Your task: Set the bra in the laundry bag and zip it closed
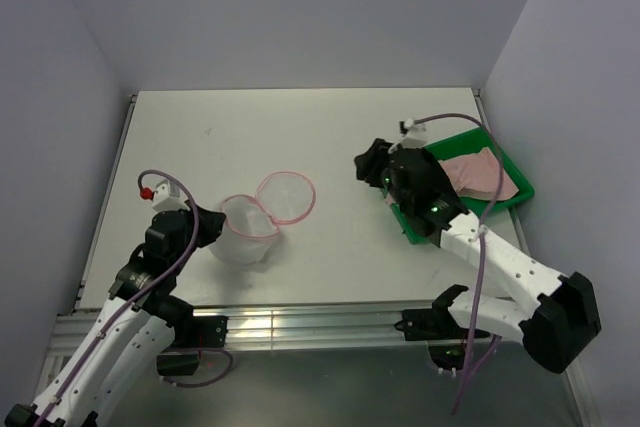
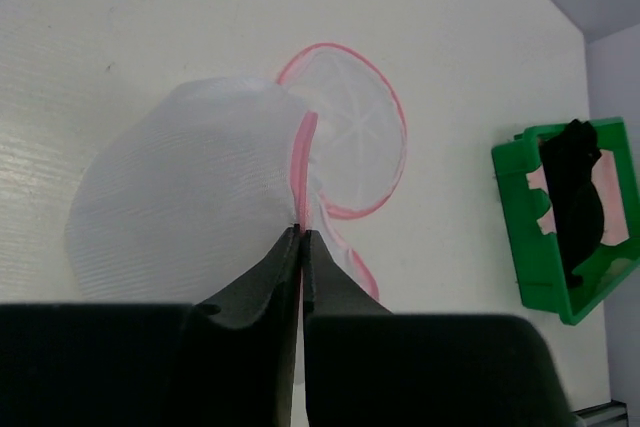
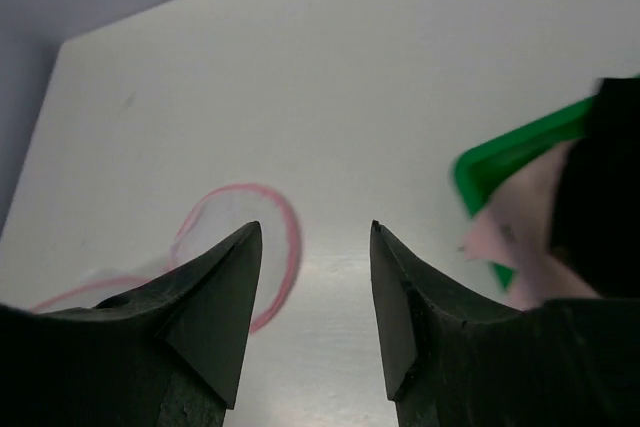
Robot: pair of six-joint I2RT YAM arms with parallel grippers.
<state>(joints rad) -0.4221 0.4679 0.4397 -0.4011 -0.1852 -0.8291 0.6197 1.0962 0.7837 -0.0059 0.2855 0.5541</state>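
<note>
The laundry bag is a white mesh pouch with a pink zipper rim, lying left of centre with its round lid flipped open beside it. My left gripper is shut on the bag's pink rim; in the left wrist view the fingertips pinch that rim, with the pouch bulging to the left. The black bra lies on pale pink cloth in the green tray at the right. My right gripper hangs open over the table just left of the tray, and its jaws hold nothing.
Grey walls close in the white table on the left, back and right. The green tray sits against the right wall with the bra inside it. The bag's lid lies beyond the right fingers.
</note>
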